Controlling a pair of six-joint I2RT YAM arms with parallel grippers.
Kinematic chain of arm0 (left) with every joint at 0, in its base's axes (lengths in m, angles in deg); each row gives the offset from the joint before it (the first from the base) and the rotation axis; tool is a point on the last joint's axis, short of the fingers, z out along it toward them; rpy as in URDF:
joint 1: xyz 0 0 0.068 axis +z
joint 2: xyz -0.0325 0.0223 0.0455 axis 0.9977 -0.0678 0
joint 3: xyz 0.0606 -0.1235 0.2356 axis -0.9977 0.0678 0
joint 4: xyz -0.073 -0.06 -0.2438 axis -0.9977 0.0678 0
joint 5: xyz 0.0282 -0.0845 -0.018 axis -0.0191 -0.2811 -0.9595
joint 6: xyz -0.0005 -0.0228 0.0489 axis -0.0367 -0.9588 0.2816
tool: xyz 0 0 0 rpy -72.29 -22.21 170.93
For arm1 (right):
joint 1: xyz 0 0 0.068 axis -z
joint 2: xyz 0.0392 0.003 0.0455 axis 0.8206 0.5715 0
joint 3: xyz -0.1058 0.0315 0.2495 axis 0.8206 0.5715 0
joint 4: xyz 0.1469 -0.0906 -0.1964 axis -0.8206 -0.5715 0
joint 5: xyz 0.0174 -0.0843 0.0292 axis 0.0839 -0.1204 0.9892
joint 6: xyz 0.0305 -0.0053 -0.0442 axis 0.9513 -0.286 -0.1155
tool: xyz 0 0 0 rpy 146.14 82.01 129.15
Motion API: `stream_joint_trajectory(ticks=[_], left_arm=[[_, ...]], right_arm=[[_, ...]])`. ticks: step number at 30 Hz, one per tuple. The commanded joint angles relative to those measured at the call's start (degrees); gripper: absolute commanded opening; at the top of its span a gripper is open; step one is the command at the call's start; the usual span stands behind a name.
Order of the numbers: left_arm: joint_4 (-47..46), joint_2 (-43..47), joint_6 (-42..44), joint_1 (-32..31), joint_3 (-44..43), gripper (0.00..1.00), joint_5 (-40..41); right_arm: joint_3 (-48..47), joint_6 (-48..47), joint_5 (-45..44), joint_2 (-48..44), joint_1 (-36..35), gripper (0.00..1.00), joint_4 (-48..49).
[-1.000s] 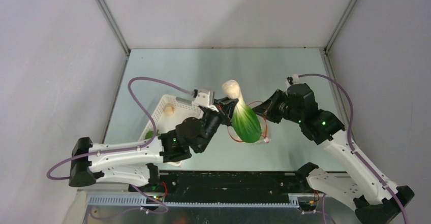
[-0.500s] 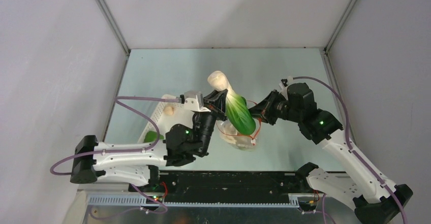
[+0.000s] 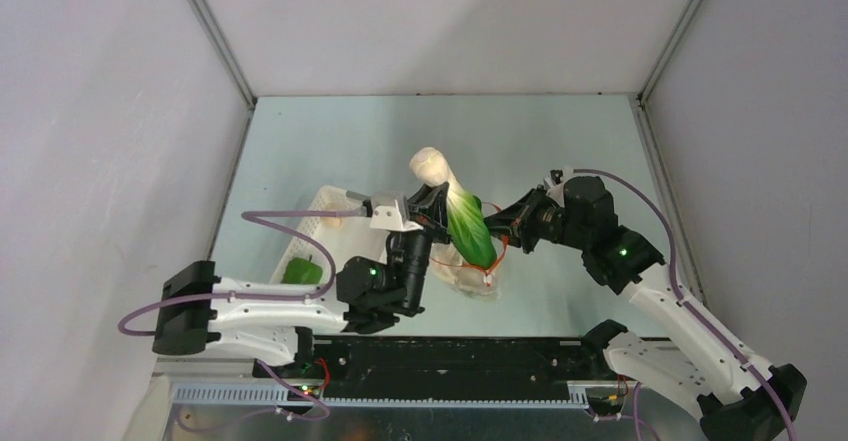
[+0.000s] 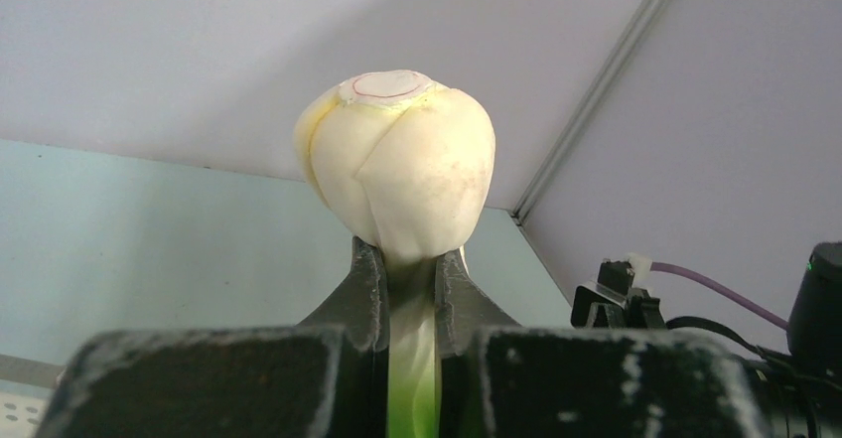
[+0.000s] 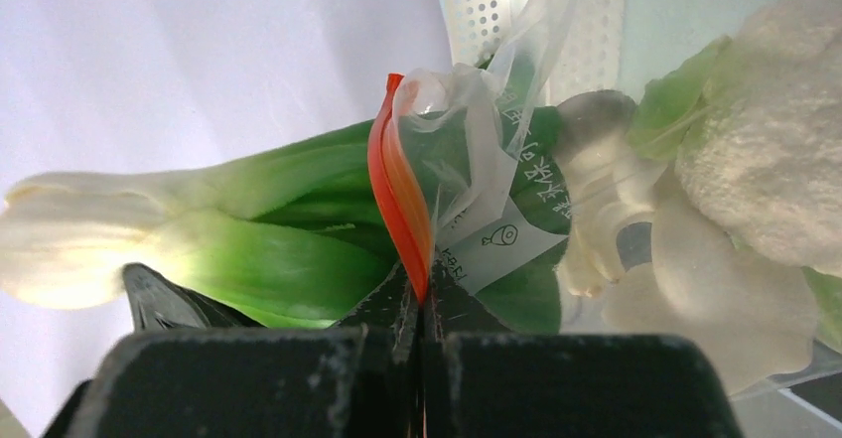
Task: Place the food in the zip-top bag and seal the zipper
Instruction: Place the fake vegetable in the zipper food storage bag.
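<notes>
Left gripper (image 4: pixel 409 271) is clamped on the bok choy (image 4: pixel 407 160) stalk, just under the white bulb. Right gripper (image 5: pixel 422 301) is pinched shut on the zipper (image 5: pixel 398 192), holding the bag (image 3: pixel 464 279) mouth up.

Bag sits mid-table between the arms. Bok choy leaf end is in the mouth, bulb tilted up toward far-left. White food shows through the plastic.

To do it well:
- Push along the stalk's axis.
- Have right pull the lip taut and away.
- Release only once the bulb clears the zipper. Leaves may snag the strip.

Table (image 3: pixel 570 141) is smooth, pale green. Basket (image 3: pixel 318 223) at left, near the left arm. Grey walls close in on three sides, so little swing room.
</notes>
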Motion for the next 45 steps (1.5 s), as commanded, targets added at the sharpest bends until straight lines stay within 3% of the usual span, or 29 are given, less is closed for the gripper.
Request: stream_joint_trajectory(ticks=[1,4,6,12,24,29,33,35,41,43,45], left_arm=[[-16.2,-4.0,12.0,-3.6,1.3,0.0,2.0],[-19.7,-5.2,16.2,-5.4,1.7,0.0,2.9],[-16.5,-5.0,14.6,-6.3,1.8,0.0,3.2],[4.0,0.8,-5.7,-6.5,4.4,0.0,-0.2],[10.8,-1.2,-13.5,-6.6,3.1,0.0,1.9],[22.6,5.4,-20.9,-6.1,2.7,0.0,-7.3],[24.1,10.2,-22.0,-5.8,5.2,0.0,-10.3],[24.2,10.2,-22.5,-5.4,5.5,0.0,-9.9],[24.0,9.2,-22.7,-4.2,5.2,0.0,-9.2],[24.2,9.4,-23.3,-3.5,5.4,0.0,-9.2],[24.1,9.8,-24.2,-2.6,5.9,0.0,-9.5]], right_arm=[[0.0,7.2,1.8,-3.1,-0.2,0.0,10.7],[0.2,8.0,0.7,-3.9,0.1,0.0,11.0],[0.2,8.3,0.5,-4.1,0.3,0.0,11.2],[0.7,9.7,1.3,-4.1,0.4,0.0,13.0],[1.2,13.9,0.3,-3.7,0.1,0.0,19.0],[1.2,8.7,0.1,-2.4,0.8,0.0,17.1],[-0.3,1.7,0.4,-0.3,0.8,0.0,12.9],[-4.2,-6.2,-2.5,1.2,-0.5,0.0,7.5],[-28.6,-39.6,-12.3,11.5,-8.7,0.0,-23.4],[-32.0,-49.7,-17.4,15.1,-11.4,0.0,-30.9],[-32.7,-52.7,-19.7,16.0,-13.6,0.0,-34.0]])
